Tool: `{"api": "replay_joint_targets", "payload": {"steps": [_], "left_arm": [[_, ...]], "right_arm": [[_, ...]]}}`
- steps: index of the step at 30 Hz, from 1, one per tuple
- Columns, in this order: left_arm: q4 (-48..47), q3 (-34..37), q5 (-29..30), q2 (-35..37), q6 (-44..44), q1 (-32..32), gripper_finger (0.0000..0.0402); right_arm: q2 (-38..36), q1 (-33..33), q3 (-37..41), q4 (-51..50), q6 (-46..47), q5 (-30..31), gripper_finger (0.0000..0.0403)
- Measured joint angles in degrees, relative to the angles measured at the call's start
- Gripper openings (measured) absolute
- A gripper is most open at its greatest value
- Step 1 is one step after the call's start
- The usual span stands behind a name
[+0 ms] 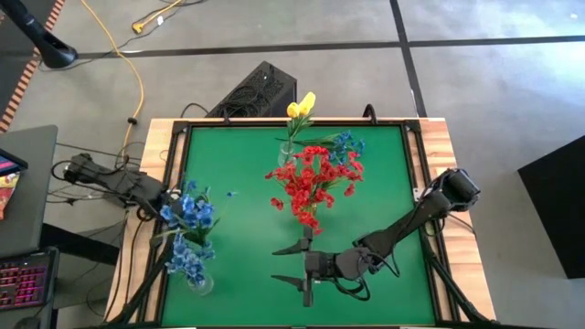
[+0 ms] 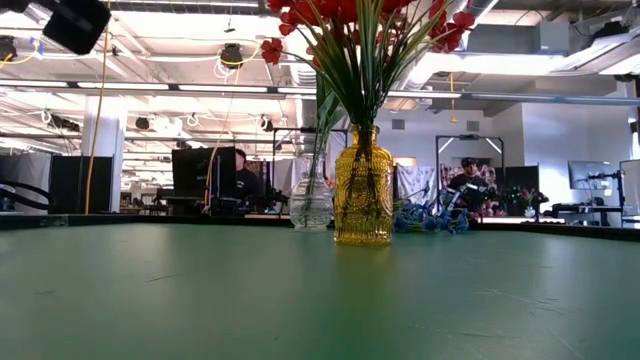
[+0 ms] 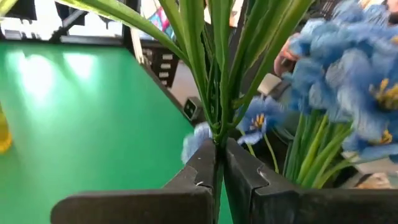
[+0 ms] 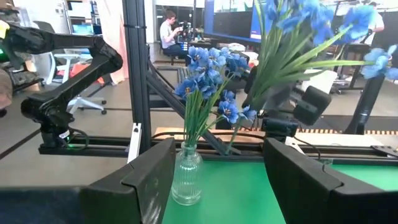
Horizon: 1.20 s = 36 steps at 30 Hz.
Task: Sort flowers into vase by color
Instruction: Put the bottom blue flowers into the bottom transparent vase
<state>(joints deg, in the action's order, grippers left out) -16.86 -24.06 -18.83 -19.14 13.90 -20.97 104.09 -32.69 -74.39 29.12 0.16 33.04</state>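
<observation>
Green mat (image 1: 247,183) on a wooden table. Sorting looks well along: red flowers (image 1: 311,178) stand in the amber vase (image 2: 363,190) near centre, yellow flowers (image 1: 300,108) in a clear vase (image 2: 311,205) at 12 o'clock, blue flowers (image 1: 187,260) in a clear vase (image 4: 185,174) at 7 o'clock. Left: one blue spray (image 1: 189,212) clamped by its stems in the left gripper (image 3: 219,177) at 9 o'clock, long axis roughly across the fingers, blooms up; one blue spray (image 1: 345,146) lying at 1 o'clock. Right gripper (image 1: 303,265) at 6 o'clock, fingers apart, holding nothing.
</observation>
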Motion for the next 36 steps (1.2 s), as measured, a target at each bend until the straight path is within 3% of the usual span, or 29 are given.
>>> {"api": "replay_joint_targets", "payload": {"steps": [9,26,36], "left_arm": [[2.57,0.0,-4.83,0.04,4.82,-3.67,0.0],[5.61,0.0,7.91,-4.09,5.32,-19.24,0.0],[11.69,0.0,12.5,-7.06,3.07,-24.09,0.0]], "right_arm": [[0.0,0.2,0.0,-0.52,-0.15,0.0,0.027],[0.02,0.5,0.0,-1.78,-0.15,-0.04,0.027],[0.02,1.34,0.0,-1.73,-0.13,-0.04,0.027]]}}
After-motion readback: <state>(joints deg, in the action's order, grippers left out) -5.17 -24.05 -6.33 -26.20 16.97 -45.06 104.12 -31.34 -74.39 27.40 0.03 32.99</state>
